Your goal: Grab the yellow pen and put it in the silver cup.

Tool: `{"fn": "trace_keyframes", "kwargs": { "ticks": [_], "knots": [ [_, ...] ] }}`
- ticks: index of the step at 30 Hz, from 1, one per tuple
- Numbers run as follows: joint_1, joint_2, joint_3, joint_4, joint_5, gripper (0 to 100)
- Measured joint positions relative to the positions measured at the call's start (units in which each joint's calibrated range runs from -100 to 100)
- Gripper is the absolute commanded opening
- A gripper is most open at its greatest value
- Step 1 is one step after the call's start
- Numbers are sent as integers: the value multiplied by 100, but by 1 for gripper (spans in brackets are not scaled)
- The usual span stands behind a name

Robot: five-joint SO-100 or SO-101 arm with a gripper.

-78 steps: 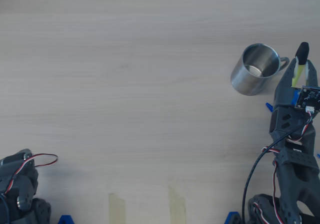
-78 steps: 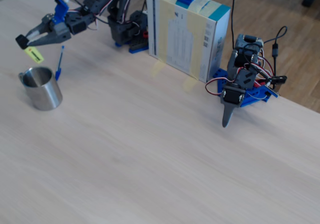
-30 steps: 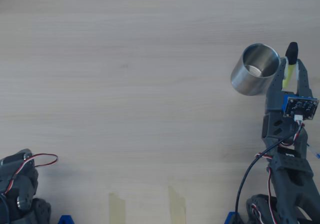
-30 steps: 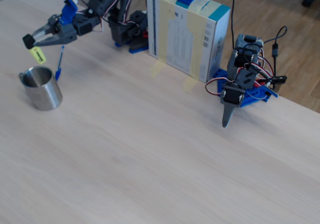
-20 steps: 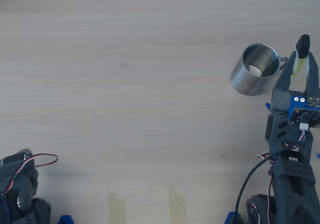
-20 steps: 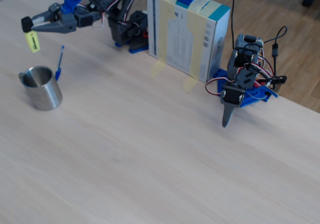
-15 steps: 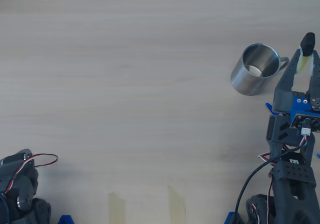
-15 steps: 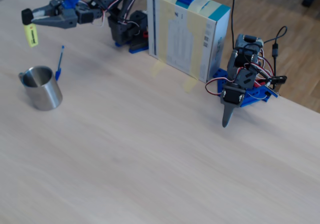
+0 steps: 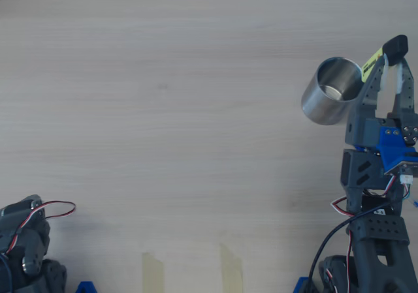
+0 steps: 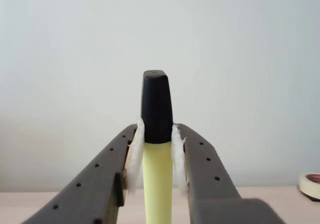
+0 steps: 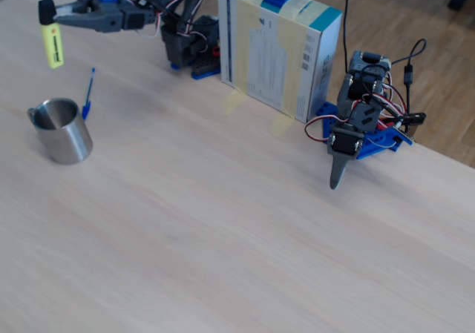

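The yellow pen (image 11: 52, 47) hangs almost upright from its black cap, high above the table. My gripper (image 11: 47, 11) is shut on the cap end. In the wrist view the gripper's (image 10: 156, 130) white pads clamp the yellow pen (image 10: 157, 179) by the lower part of its cap. In the overhead view the gripper (image 9: 390, 59) is just right of the silver cup (image 9: 330, 100), and the yellow pen (image 9: 371, 64) slants toward the cup's right rim. The silver cup (image 11: 64, 134) stands upright below the pen in the fixed view, nearer the camera, with its small handle to the left.
A thin blue pen (image 11: 88, 93) lies on the table just behind the cup. A taped cardboard box (image 11: 278, 47) stands at the table's far edge, with a second, idle arm (image 11: 360, 125) to its right. That arm (image 9: 23, 247) fills the overhead view's bottom-left corner.
My gripper has lifted the yellow pen from just beside the cup's rim to well above the table. The pen now hangs nearly upright. The cup has not moved.
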Motion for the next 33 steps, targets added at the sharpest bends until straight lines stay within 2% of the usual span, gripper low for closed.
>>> {"fn": "trace_keyframes", "kwargs": {
  "ticks": [7,22,33],
  "knots": [
    [-159,375,-433,0,-200,2],
    [-201,1692,-1317,0,-220,2],
    [-259,2393,-1344,0,-220,2]
  ]
}}
